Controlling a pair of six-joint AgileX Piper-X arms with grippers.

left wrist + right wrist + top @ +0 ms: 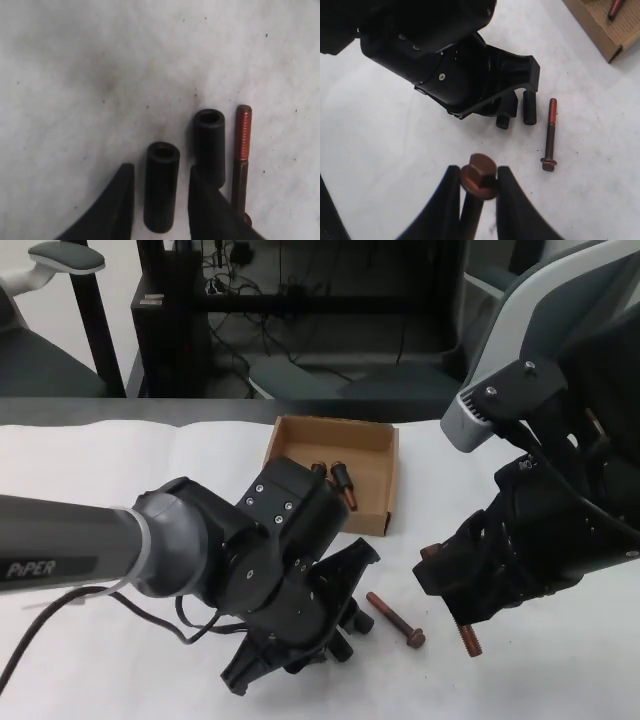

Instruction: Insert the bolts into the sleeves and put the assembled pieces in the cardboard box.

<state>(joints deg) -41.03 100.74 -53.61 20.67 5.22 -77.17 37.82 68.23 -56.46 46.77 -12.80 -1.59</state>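
Left gripper (162, 169) spread open, straddling a black sleeve (161, 200) on the worktop (75, 75); right gripper (478, 172) clenched on a copper bolt (479, 177).

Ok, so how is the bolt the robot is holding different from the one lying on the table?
The held bolt is pinched in the right gripper; the loose bolt is touched by nothing. The held bolt stands on end, threaded tip pointing down, while the loose bolt lies flat on the white cover beside a black sleeve. Both are coppery, with a hex head and a threaded end.
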